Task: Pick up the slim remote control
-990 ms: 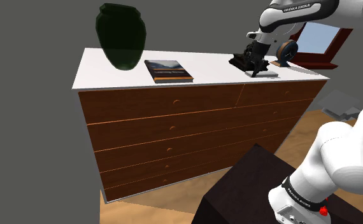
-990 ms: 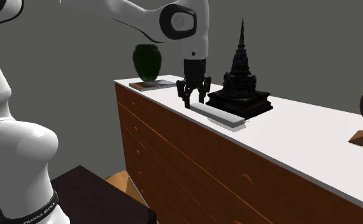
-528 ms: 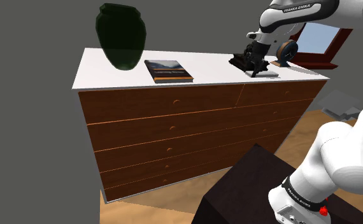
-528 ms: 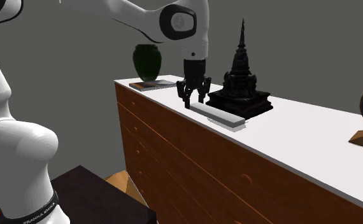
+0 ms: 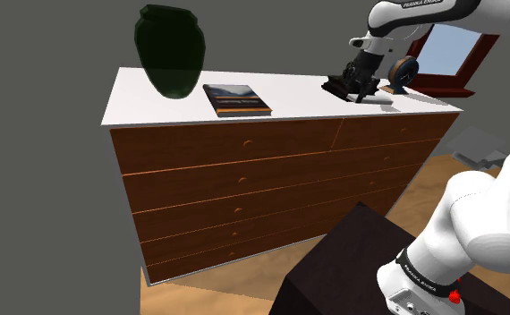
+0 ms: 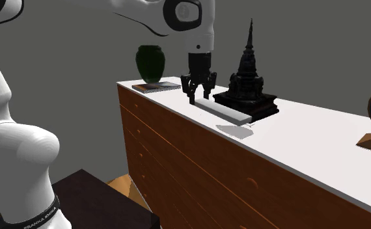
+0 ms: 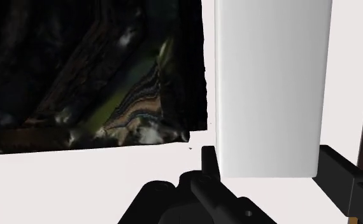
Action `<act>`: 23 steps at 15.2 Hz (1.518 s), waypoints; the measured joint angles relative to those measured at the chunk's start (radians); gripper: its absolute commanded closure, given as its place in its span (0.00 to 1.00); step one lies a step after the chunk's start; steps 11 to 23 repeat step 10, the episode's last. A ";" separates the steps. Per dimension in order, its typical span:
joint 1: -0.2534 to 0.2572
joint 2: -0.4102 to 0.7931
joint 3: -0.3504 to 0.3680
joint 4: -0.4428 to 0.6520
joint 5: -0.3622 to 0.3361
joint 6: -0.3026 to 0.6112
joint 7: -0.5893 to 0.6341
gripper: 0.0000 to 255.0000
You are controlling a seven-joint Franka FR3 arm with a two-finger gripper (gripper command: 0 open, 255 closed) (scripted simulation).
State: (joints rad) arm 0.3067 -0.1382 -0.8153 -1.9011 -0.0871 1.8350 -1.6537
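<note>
1. Slim remote control point(image 6: 228, 113): no longer flat on the white dresser top point(image 6: 308, 133) as half a second ago. Raised a little above that surface now, with a soft shadow showing underneath.
2. Pale grey, long and flat. Held close to level, just in front of the base of the dark pagoda statuette point(image 6: 246, 78) without touching it.
3. Clasped at one short end by the black gripper point(image 6: 199, 97), itself higher than a moment back. In the wrist view, remote point(image 7: 269, 89) pinched between the fingers point(image 7: 339, 181) across its width, with most of its length reaching out ahead of the hand point(image 7: 272, 172).
4. Meaning for the task: grasp made and lift begun. Judged close to finished, needing only more height and a steady hold.
5. Possible trouble: gripped near the end and not the middle, so liable to droop or twist in the jaws under a quick move. Close enough to the statuette to clip it on a sideways swing.
6. Farther out along the dresser: book point(image 6: 157, 86) and dark green vase point(image 6: 150, 62), both well apart from the gripper.
</note>
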 measured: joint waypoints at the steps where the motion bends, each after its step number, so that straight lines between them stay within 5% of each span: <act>1: 0.000 -0.002 0.001 0.012 -0.001 -0.014 0.001 1.00; 10: 0.004 0.005 0.004 0.134 0.006 -0.130 -0.004 1.00; 23: 0.004 0.005 0.004 0.134 0.006 -0.130 -0.004 1.00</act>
